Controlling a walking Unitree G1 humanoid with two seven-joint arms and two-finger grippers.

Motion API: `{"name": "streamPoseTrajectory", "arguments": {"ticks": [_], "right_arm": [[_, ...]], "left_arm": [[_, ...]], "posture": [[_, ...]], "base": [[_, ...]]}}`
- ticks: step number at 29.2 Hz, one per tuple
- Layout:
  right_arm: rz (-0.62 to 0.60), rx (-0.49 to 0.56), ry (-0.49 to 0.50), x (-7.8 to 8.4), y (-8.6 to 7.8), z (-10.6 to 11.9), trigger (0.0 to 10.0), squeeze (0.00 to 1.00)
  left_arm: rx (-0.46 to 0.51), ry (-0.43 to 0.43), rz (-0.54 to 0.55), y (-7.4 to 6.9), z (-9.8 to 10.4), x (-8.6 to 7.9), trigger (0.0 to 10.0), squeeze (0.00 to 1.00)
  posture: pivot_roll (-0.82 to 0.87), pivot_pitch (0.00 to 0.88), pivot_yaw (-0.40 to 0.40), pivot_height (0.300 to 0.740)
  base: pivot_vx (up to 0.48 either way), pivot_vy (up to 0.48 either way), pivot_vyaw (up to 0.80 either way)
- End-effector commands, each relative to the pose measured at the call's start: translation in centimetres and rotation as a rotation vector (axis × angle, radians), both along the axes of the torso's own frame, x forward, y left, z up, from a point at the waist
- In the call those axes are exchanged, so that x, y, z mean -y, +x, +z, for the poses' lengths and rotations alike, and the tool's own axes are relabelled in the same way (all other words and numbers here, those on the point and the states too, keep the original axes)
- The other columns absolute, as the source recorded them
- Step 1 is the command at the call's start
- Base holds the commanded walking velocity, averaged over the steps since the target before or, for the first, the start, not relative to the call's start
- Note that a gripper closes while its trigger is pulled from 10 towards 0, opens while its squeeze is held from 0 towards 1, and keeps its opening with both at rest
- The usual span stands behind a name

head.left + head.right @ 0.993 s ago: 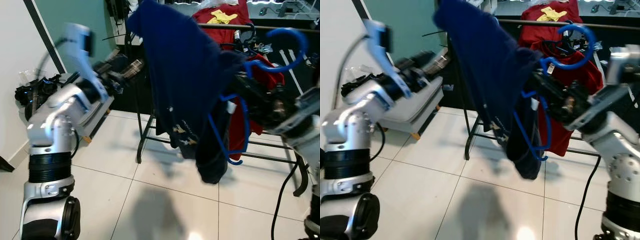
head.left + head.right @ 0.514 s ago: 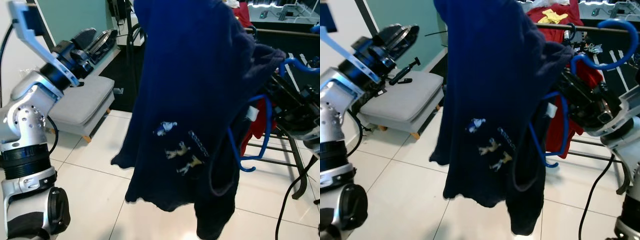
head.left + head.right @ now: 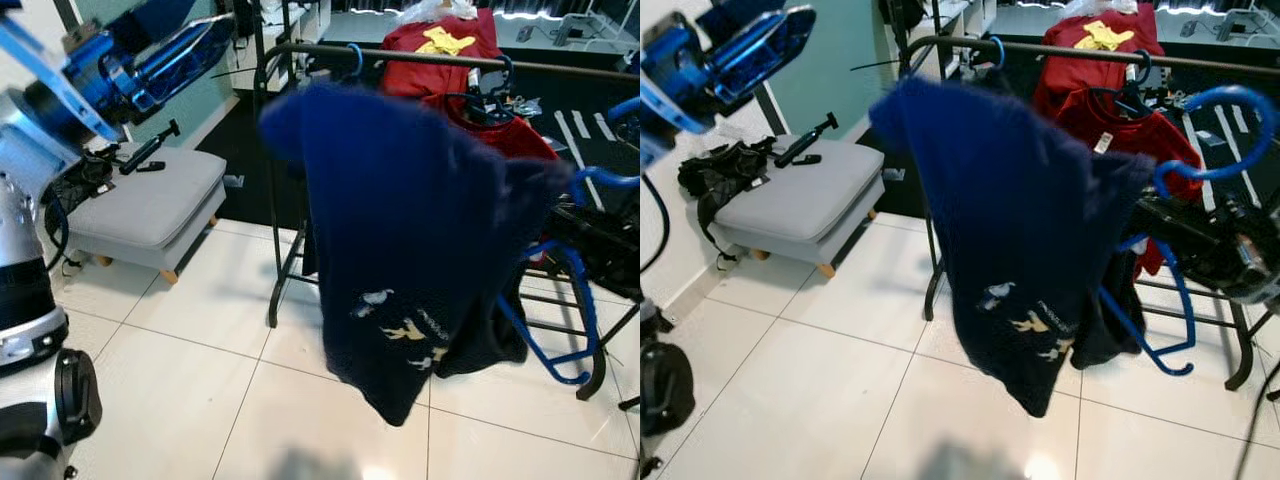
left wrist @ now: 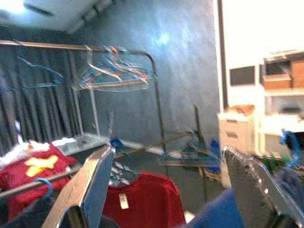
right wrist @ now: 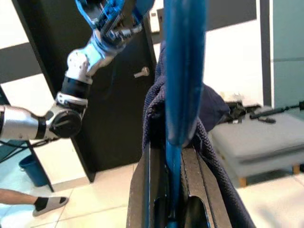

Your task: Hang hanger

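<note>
right gripper point(image 5: 172, 190) clamped on blue hanger point(image 3: 1200, 110) | navy shirt point(image 3: 1020, 230) print unreadable | left gripper point(image 4: 166, 185) fingers apart

Silver arm point(image 3: 25, 230), black-ringed joints, black fingers point(image 5: 194, 185)

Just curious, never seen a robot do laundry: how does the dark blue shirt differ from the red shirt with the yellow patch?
The dark blue shirt hangs off a blue hanger gripped by the right tool, away from the rail; the red shirt lies behind the rail. The blue one sits nearer the camera and is blurred; the red one looks sharp. Only the blue one is on a hanger.
</note>
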State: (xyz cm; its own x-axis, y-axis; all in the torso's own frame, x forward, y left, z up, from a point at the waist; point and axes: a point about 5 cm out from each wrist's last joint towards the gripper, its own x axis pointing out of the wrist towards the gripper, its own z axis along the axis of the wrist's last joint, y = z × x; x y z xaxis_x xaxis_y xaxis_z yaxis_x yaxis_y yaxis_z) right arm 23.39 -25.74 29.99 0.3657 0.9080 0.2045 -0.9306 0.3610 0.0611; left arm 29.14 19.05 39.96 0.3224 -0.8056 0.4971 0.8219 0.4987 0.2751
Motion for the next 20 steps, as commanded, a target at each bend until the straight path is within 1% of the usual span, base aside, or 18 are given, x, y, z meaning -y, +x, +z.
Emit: {"name": "streamPoseTrajectory", "arguments": {"ticks": [1,2,3,4,6,7,9,11,12,14,15,16,17,18,20], "right_arm": [[0.023,-0.009,-0.078,-0.7,0.0,-0.6,10.0,0.00],[0.036,-0.037,-0.146,-1.5,0.2,-1.5,10.0,0.00],[0.036,-0.037,-0.146,-1.5,0.2,-1.5,10.0,0.00],[0.052,-0.057,-0.207,-2.1,0.4,-2.2,10.0,0.00],[0.052,-0.057,-0.207,-2.1,0.4,-2.2,10.0,0.00],[0.061,-0.069,-0.266,-2.7,0.7,-2.9,10.0,0.00],[0.061,-0.069,-0.266,-2.7,0.7,-2.9,10.0,0.00],[0.093,-0.069,-0.351,-3.9,1.1,-3.8,10.0,0.00],[0.109,-0.062,-0.373,-4.4,1.3,-4.0,10.0,0.00],[0.109,-0.062,-0.373,-4.4,1.3,-4.0,10.0,0.00],[0.123,-0.054,-0.385,-4.9,1.3,-4.0,10.0,0.00],[0.123,-0.054,-0.385,-4.9,1.3,-4.0,10.0,0.00],[0.136,-0.042,-0.394,-5.3,1.4,-3.8,10.0,0.00],[0.136,-0.042,-0.394,-5.3,1.4,-3.8,10.0,0.00],[0.155,-0.005,-0.407,-5.9,1.6,-3.3,10.0,0.00]], "left_arm": [[-0.005,0.078,-0.033,-0.1,0.1,0.5,10.0,0.00],[-0.011,0.198,-0.123,-0.4,-0.6,1.9,10.0,0.00],[-0.011,0.198,-0.123,-0.4,-0.6,1.9,10.0,0.00],[-0.031,0.299,-0.206,-0.7,-1.4,3.0,10.0,0.00],[-0.031,0.299,-0.206,-0.7,-1.4,3.0,10.0,0.00],[-0.048,0.407,-0.284,-0.8,-2.2,3.9,10.0,0.00],[-0.048,0.407,-0.284,-0.8,-2.2,3.9,10.0,0.00],[-0.056,0.571,-0.371,-0.6,-3.4,5.0,10.0,0.00],[-0.052,0.636,-0.404,-0.6,-3.8,5.4,10.0,0.00],[-0.052,0.636,-0.404,-0.6,-3.8,5.4,10.0,0.00],[-0.046,0.684,-0.428,-0.6,-4.2,5.8,10.0,0.00],[-0.046,0.684,-0.428,-0.6,-4.2,5.8,10.0,0.00],[-0.044,0.729,-0.444,-0.6,-4.6,6.1,10.0,0.00],[-0.044,0.729,-0.444,-0.6,-4.6,6.1,10.0,0.00],[-0.044,0.826,-0.426,-0.2,-5.7,6.6,10.0,0.00]], "posture": [[0.02,0.087,0.032,0.740],[0.02,0.087,0.032,0.740],[0.02,0.087,0.032,0.740],[0.03,0.084,0.030,0.740],[0.03,0.084,0.030,0.740],[0.03,0.078,0.035,0.740],[0.03,0.078,0.035,0.740],[0.02,0.069,0.047,0.740],[0.02,0.068,0.048,0.740],[0.02,0.068,0.048,0.740],[0.02,0.066,0.050,0.740],[0.02,0.066,0.050,0.740],[0.02,0.064,0.053,0.740],[0.02,0.064,0.053,0.740],[0.02,0.060,0.060,0.740]], "base": [[0.000,0.000,0.00],[0.000,0.000,0.00],[0.000,0.000,0.00],[0.000,0.000,0.00],[0.000,0.000,0.00],[0.000,0.000,0.00],[0.000,0.000,0.00],[0.000,0.000,0.00],[0.000,0.000,0.00],[0.000,0.000,0.00],[0.000,0.000,0.00],[0.000,0.000,0.00],[0.000,0.000,0.00],[0.000,0.000,0.00],[0.000,0.000,0.00]]}}
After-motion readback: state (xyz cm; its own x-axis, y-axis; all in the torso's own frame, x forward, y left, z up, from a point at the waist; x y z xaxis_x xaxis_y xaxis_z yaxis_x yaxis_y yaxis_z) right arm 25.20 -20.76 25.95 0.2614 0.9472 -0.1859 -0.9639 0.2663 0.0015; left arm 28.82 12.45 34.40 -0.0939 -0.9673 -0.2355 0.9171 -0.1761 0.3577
